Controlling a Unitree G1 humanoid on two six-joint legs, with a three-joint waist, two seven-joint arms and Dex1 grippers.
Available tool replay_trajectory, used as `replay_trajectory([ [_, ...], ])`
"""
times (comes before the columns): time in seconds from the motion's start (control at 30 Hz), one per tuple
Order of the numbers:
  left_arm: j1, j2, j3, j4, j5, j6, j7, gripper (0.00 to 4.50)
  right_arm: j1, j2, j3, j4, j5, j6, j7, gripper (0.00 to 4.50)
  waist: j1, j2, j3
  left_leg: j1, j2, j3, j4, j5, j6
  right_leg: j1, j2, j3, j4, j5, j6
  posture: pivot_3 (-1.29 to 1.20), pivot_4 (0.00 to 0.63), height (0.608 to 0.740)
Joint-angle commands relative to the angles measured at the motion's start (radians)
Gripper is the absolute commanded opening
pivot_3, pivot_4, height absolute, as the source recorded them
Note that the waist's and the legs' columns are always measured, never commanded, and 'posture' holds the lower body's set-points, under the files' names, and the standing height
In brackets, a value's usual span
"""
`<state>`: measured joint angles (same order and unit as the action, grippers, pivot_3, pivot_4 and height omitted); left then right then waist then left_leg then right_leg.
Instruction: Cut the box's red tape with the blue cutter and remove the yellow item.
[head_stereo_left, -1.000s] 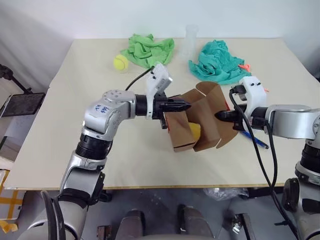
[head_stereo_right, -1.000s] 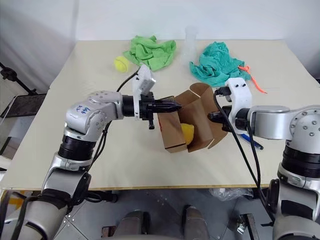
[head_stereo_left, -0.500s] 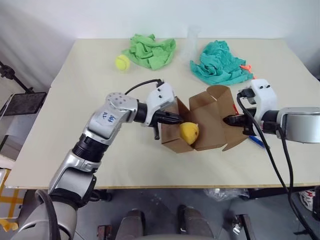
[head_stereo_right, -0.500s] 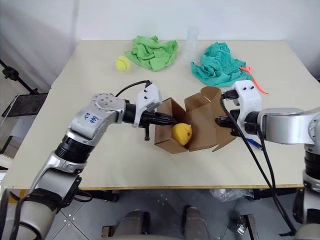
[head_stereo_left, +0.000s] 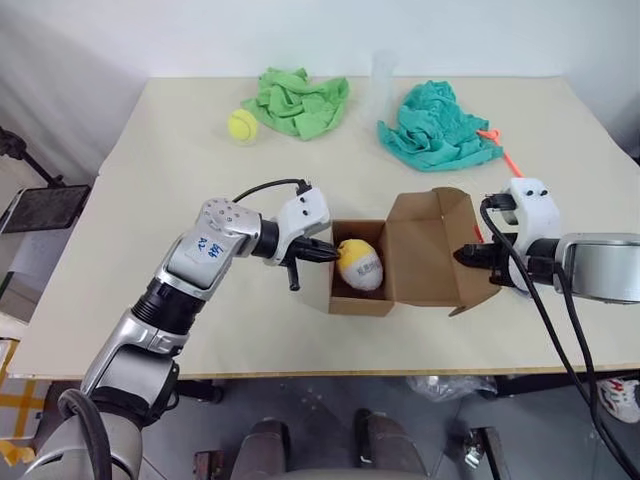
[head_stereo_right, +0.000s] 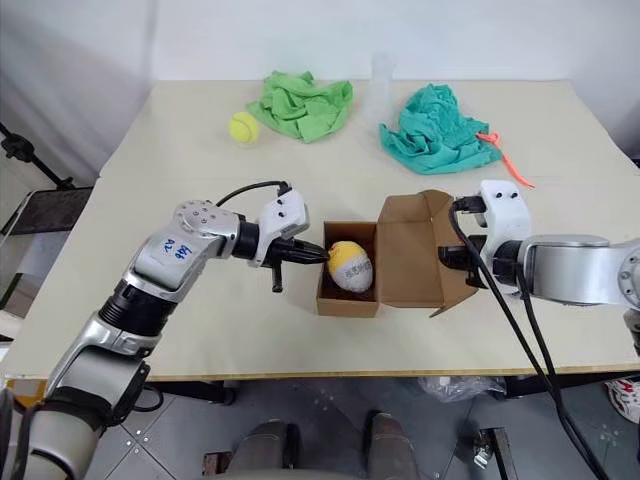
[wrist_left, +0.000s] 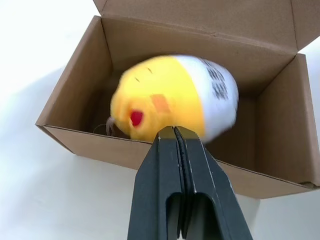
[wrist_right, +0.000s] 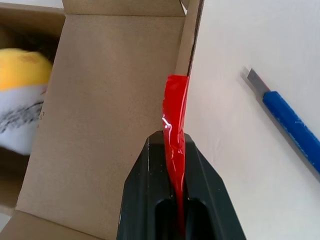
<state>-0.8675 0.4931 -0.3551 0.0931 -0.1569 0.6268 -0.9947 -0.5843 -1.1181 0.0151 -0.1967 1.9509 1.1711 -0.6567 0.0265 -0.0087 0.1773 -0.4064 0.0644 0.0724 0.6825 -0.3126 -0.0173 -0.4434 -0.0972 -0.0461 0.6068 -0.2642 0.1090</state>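
The yellow item (head_stereo_left: 359, 265) looks soft and light in the open box (head_stereo_left: 420, 250); I'd pinch its middle. Left gripper (wrist_left: 173, 136) clenched empty; right gripper (wrist_right: 176, 145) clamps the red tape (wrist_right: 175, 107).

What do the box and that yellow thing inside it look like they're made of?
The box looks like plain brown cardboard: matte, with thin folded flaps and raw edges. The yellow thing seems soft, perhaps plush or foam, with a whitish printed wrap on one end; its blurred surface leaves that open.
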Motion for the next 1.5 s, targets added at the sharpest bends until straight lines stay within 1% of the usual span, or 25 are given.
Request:
replay_trajectory([
  [0.03, 0.021, -0.003, -0.011, 0.018, 0.023, -0.012, 0.001, 0.00, 0.025, 0.012, 0.007, -0.030, -0.040, -0.021, 0.041, 0.01, 0.000, 0.000, 0.000, 0.000, 0.000, 0.000, 0.000, 0.000, 0.000, 0.000, 0.000, 0.000, 0.000, 0.000, 0.000, 0.00, 0.150, 0.740],
  [0.17, 0.031, 0.000, -0.019, 0.025, 0.037, -0.021, -0.005, 0.00, 0.078, 0.043, 0.011, -0.043, -0.210, -0.026, 0.122, 0.01, 0.000, 0.000, 0.000, 0.000, 0.000, 0.000, 0.000, 0.000, 0.000, 0.000, 0.000, 0.000, 0.000, 0.000, 0.000, 0.00, 0.150, 0.740],
  [0.23, 0.032, 0.002, -0.017, 0.027, 0.039, -0.022, -0.006, 0.00, 0.087, 0.048, 0.013, -0.067, -0.316, -0.024, 0.186, 0.01, 0.002, 0.000, 0.000, 0.000, 0.000, 0.000, 0.000, 0.000, 0.000, 0.000, 0.000, 0.000, 0.001, 0.000, 0.000, 0.00, 0.150, 0.740],
  [0.3, 0.033, 0.004, -0.013, 0.030, 0.039, -0.019, -0.007, 0.00, 0.094, 0.060, 0.002, -0.084, -0.386, -0.034, 0.236, 0.01, 0.003, 0.000, 0.000, 0.000, 0.000, 0.000, 0.001, 0.000, 0.000, 0.000, 0.000, 0.000, 0.001, 0.000, 0.000, 0.00, 0.150, 0.740],
  [0.33, 0.034, 0.006, -0.010, 0.032, 0.039, -0.017, -0.007, 0.00, 0.099, 0.068, -0.013, -0.087, -0.395, -0.039, 0.252, 0.21, 0.003, 0.000, 0.000, 0.000, 0.000, 0.000, 0.001, 0.000, 0.000, 0.000, 0.000, 0.000, 0.001, 0.000, 0.000, 0.00, 0.150, 0.740],
  [0.43, 0.034, 0.007, 0.004, 0.049, 0.038, -0.011, -0.001, 0.00, 0.096, 0.073, -0.060, -0.105, -0.440, -0.052, 0.323, 0.92, 0.001, 0.000, 0.000, 0.000, 0.000, 0.000, 0.001, 0.000, 0.000, 0.000, 0.000, 0.000, 0.001, 0.000, 0.000, 0.00, 0.150, 0.740],
  [0.47, 0.032, 0.006, 0.006, 0.055, 0.040, -0.012, -0.001, 0.00, 0.095, 0.073, -0.073, -0.108, -0.459, -0.055, 0.345, 1.34, 0.001, 0.000, 0.000, 0.001, 0.000, 0.000, 0.001, 0.000, 0.000, 0.000, 0.000, 0.000, 0.001, 0.000, 0.000, 0.00, 0.150, 0.740],
  [0.57, 0.027, 0.003, 0.008, 0.067, 0.044, -0.012, -0.002, 0.00, 0.106, 0.065, -0.109, -0.110, -0.519, -0.055, 0.418, 2.38, -0.001, 0.000, 0.000, 0.002, 0.000, 0.000, 0.001, 0.001, 0.001, 0.001, 0.000, 0.000, 0.003, 0.000, 0.000, 0.00, 0.150, 0.740],
  [0.77, 0.002, -0.004, 0.002, 0.096, 0.050, 0.007, -0.004, 0.00, 0.144, 0.000, -0.190, -0.100, -0.709, -0.083, 0.655, 4.34, 0.000, 0.000, 0.000, 0.003, 0.000, 0.000, 0.001, 0.003, 0.002, 0.001, 0.000, 0.000, 0.005, 0.002, -0.002, 0.00, 0.150, 0.740],
  [0.8, -0.001, -0.004, 0.002, 0.098, 0.051, 0.006, -0.005, 0.18, 0.148, -0.010, -0.205, -0.097, -0.733, -0.090, 0.693, 4.49, 0.000, 0.000, 0.000, 0.003, 0.000, 0.000, 0.001, 0.004, 0.002, 0.001, 0.000, 0.000, 0.005, 0.002, -0.002, 0.00, 0.150, 0.740],
  [0.87, -0.009, -0.004, 0.003, 0.106, 0.051, 0.007, -0.007, 0.55, 0.157, -0.033, -0.235, -0.091, -0.786, -0.108, 0.771, 4.50, 0.000, 0.000, 0.000, 0.003, 0.000, 0.000, 0.001, 0.004, 0.003, 0.001, 0.000, 0.000, 0.005, 0.002, -0.003, 0.00, 0.150, 0.740],
  [1.03, -0.044, -0.010, 0.011, 0.145, 0.051, 0.049, -0.004, 1.84, 0.170, -0.078, -0.309, -0.062, -0.892, -0.140, 0.932, 4.50, 0.000, 0.000, 0.000, 0.003, 0.000, 0.000, 0.001, 0.006, 0.003, 0.001, 0.000, 0.000, 0.005, 0.004, -0.004, 0.00, 0.150, 0.740],
  [1.17, -0.081, -0.026, 0.039, 0.168, 0.034, 0.061, 0.003, 3.01, 0.161, -0.097, -0.345, -0.031, -0.965, -0.151, 1.018, 4.50, 0.000, 0.000, 0.000, 0.003, 0.000, 0.000, 0.001, 0.008, 0.002, 0.001, 0.000, 0.001, 0.005, 0.007, -0.005, 0.00, 0.150, 0.740],
  [1.23, -0.100, -0.037, 0.065, 0.171, 0.011, 0.078, 0.002, 3.66, 0.156, -0.094, -0.357, -0.032, -0.990, -0.149, 1.047, 4.50, -0.001, 0.000, 0.000, 0.003, 0.000, 0.000, 0.001, 0.009, 0.002, 0.001, 0.000, 0.001, 0.005, 0.008, -0.005, 0.00, 0.150, 0.740],
  [1.27, -0.105, -0.042, 0.075, 0.171, 0.003, 0.085, 0.001, 3.87, 0.154, -0.092, -0.361, -0.034, -1.000, -0.147, 1.058, 4.50, -0.001, 0.000, 0.000, 0.003, 0.000, 0.000, 0.001, 0.009, 0.002, 0.001, 0.000, 0.001, 0.005, 0.008, -0.005, 0.00, 0.150, 0.740],
  [1.33, -0.122, -0.052, 0.101, 0.164, -0.022, 0.111, -0.007, 4.47, 0.146, -0.083, -0.369, -0.038, -1.014, -0.140, 1.072, 4.50, -0.001, 0.000, 0.000, 0.003, 0.000, 0.000, 0.001, 0.009, 0.002, 0.001, 0.000, 0.001, 0.005, 0.008, -0.005, 0.00, 0.150, 0.740],
  [1.4, -0.141, -0.060, 0.118, 0.151, -0.045, 0.135, -0.018, 4.47, 0.140, -0.076, -0.372, -0.042, -1.026, -0.135, 1.081, 4.50, -0.001, 0.000, 0.000, 0.002, 0.000, 0.000, 0.001, 0.009, 0.002, 0.000, 0.000, 0.001, 0.005, 0.008, -0.005, 0.00, 0.150, 0.740],
  [1.5, -0.151, -0.057, 0.109, 0.134, -0.051, 0.142, -0.031, 4.47, 0.136, -0.066, -0.374, -0.049, -1.041, -0.127, 1.089, 4.50, -0.002, 0.000, 0.000, 0.001, 0.000, 0.000, 0.001, 0.009, 0.002, 0.000, 0.000, 0.001, 0.004, 0.008, -0.005, 0.00, 0.150, 0.740],
])
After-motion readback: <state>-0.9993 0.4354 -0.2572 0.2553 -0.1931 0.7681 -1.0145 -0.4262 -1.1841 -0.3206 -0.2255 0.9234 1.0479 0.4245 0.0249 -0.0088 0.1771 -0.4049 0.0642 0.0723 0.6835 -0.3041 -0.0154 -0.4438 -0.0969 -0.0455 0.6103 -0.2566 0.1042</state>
